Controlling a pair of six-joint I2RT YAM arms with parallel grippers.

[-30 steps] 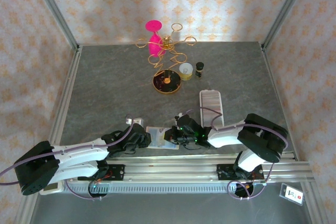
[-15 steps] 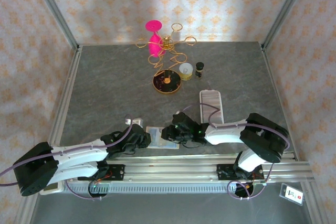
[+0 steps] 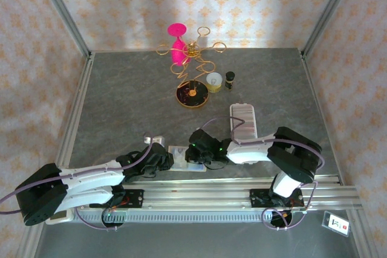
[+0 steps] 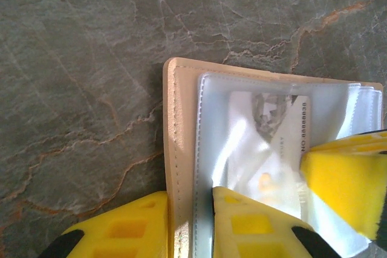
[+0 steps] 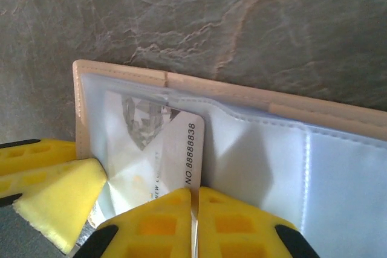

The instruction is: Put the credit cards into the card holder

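Observation:
The cream card holder point(image 3: 180, 156) lies open on the table near the front rail, its clear sleeves facing up. My left gripper point(image 3: 164, 160) is shut on its left beige edge point(image 4: 178, 119), one finger on each side point(image 4: 187, 225). A pale credit card point(image 5: 175, 143) with a printed number sits partly inside a clear sleeve point(image 4: 284, 125). My right gripper point(image 5: 195, 225) is shut, with the card's near edge pinched as a thin line between its yellow fingers. In the top view the right gripper point(image 3: 196, 154) hangs over the middle of the holder.
A long white ridged tray point(image 3: 243, 120) lies behind the right arm. Farther back stand a gold wire rack point(image 3: 192, 70) on a dark round base, a pink cup point(image 3: 177, 40), a small white cup point(image 3: 213, 80) and a dark bottle point(image 3: 230, 80). The metal rail point(image 3: 199, 194) runs along the near edge.
My right gripper has shifted left over the open card holder, opening briefly and shutting again. The left gripper has kept its hold on the holder's edge.

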